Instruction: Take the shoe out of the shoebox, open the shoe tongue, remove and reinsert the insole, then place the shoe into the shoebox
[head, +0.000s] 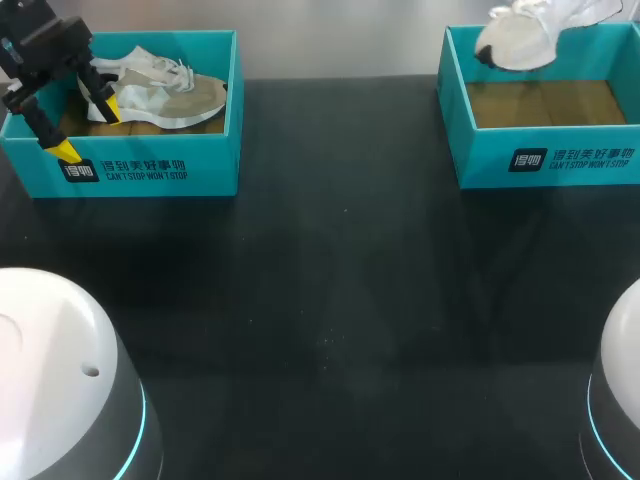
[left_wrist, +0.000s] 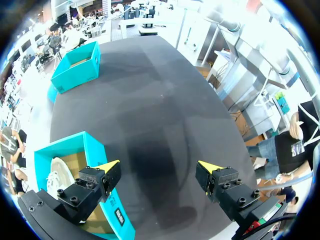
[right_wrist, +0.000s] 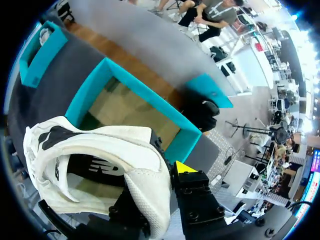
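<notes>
Pinches white shoe in right pincer, upper right, above right box. Holds left pincer spread high above left box, upper left, with tan shoe inside.

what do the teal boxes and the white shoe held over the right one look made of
Left shoebox and right shoebox: likely cardboard; thin straight walls, brown unprinted floor, matte teal outside. White shoe: seemingly fabric mesh, from the fine dotted texture near its opening, with smoother panels, perhaps synthetic leather; matte.
</notes>
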